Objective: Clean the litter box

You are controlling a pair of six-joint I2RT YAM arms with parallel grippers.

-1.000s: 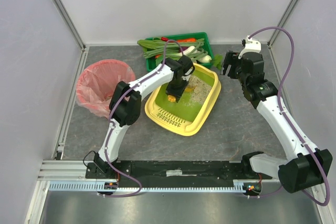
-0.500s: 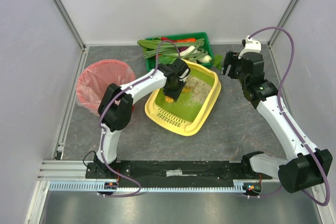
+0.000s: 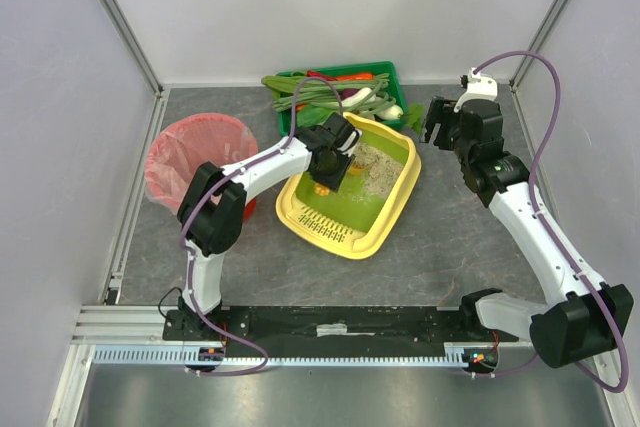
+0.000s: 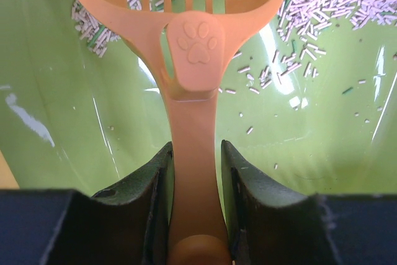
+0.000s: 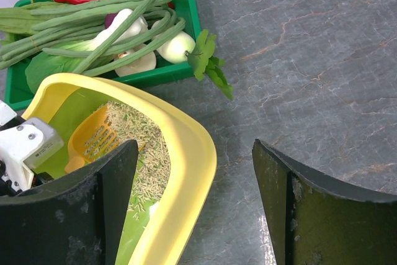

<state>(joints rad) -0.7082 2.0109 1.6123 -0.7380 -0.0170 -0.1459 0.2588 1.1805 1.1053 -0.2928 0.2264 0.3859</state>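
We count one litter box, one orange scoop, one green crate of vegetables and one red bin. The box lies mid-table just in front of the crate. Its long axis runs diagonally, with the slotted ledge end toward the near left. The left gripper clamps the scoop's handle over the green floor. The right gripper gapes wide and holds nothing.

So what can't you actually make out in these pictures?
- Left wrist view: the scoop's front is cut off by the top edge.
- Top view: the left arm covers part of the red bin.
- Right wrist view: fingers of the right gripper hide part of the litter box.
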